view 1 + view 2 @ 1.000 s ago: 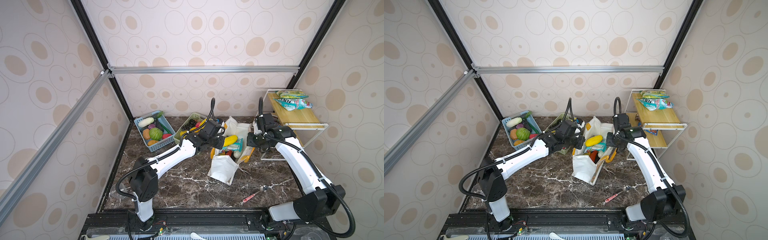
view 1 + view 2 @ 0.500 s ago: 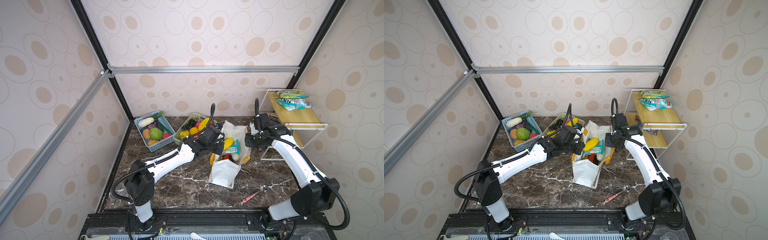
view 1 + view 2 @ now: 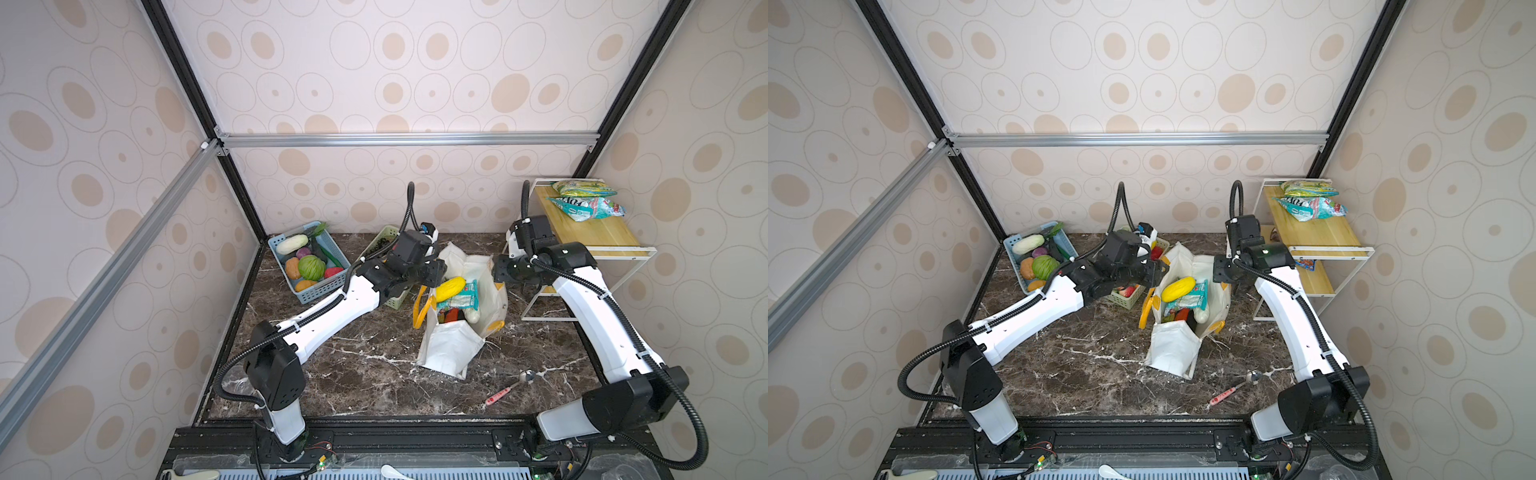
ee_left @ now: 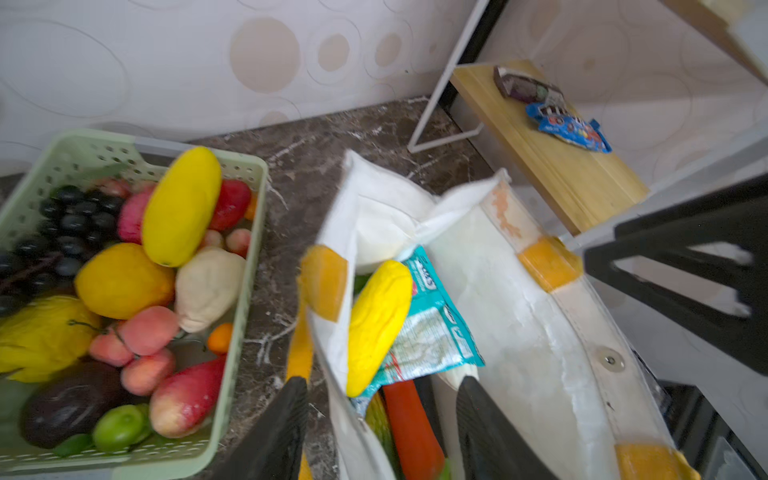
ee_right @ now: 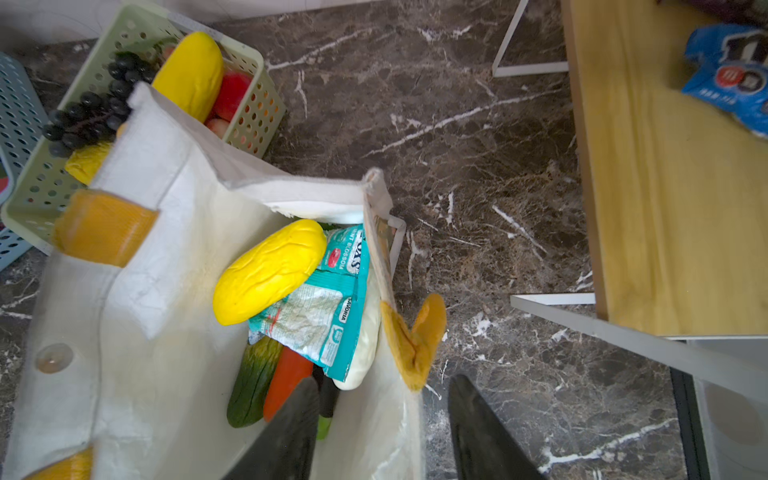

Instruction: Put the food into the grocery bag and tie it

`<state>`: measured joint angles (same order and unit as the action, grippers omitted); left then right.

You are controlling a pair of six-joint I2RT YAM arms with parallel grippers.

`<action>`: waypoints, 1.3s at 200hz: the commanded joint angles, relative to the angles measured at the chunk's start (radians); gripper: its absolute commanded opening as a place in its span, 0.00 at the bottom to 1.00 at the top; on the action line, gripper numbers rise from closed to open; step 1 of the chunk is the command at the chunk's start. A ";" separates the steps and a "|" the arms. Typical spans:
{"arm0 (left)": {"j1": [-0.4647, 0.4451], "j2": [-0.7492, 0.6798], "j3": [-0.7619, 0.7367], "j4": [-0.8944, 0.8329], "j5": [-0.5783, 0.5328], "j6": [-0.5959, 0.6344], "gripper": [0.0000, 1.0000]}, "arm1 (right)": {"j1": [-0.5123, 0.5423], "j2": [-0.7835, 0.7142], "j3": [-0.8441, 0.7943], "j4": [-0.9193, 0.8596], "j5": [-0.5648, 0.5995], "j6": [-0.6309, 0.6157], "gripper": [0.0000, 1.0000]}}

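Observation:
The white grocery bag (image 3: 449, 353) (image 3: 1173, 349) stands open mid-table with yellow-orange handles (image 3: 419, 307) hanging loose at its sides. Inside lies the food: a yellow piece (image 5: 270, 270) on a teal snack packet (image 5: 320, 316), an orange carrot (image 5: 286, 374), a green gourd (image 5: 253, 386) and a white piece (image 5: 361, 357). My left gripper (image 4: 380, 415) (image 3: 436, 270) is open, its fingers straddling the bag's left wall. My right gripper (image 5: 382, 419) (image 3: 498, 270) is open astride the right wall, beside a handle (image 5: 415, 332). Neither holds anything.
A green basket (image 4: 251, 257) full of toy fruit sits just left of the bag, a blue basket (image 3: 320, 291) of vegetables farther left. A wooden rack (image 3: 590, 232) with snack packets stands at the right. A spoon (image 3: 511, 388) lies on the marble near the front.
Both grippers were shut at the bag's top edges and have opened. The bag's rim has dropped free and its handles hang loose.

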<state>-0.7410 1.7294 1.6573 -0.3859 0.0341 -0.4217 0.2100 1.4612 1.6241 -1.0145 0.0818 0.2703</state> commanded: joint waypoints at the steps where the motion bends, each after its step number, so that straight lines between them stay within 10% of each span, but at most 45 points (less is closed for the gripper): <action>1: 0.070 -0.043 0.041 -0.027 -0.055 0.039 0.58 | -0.001 -0.019 0.048 -0.035 0.008 -0.012 0.56; 74: 0.217 0.095 0.015 -0.023 -0.126 0.050 0.59 | 0.047 0.043 0.177 -0.056 -0.013 -0.023 0.59; 260: 0.234 0.440 0.058 0.085 -0.177 -0.136 0.61 | 0.100 0.086 0.194 -0.050 -0.021 -0.018 0.60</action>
<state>-0.5140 2.1544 1.6722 -0.3355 -0.1215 -0.5110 0.3027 1.5471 1.8072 -1.0443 0.0582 0.2558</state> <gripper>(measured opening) 0.612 0.602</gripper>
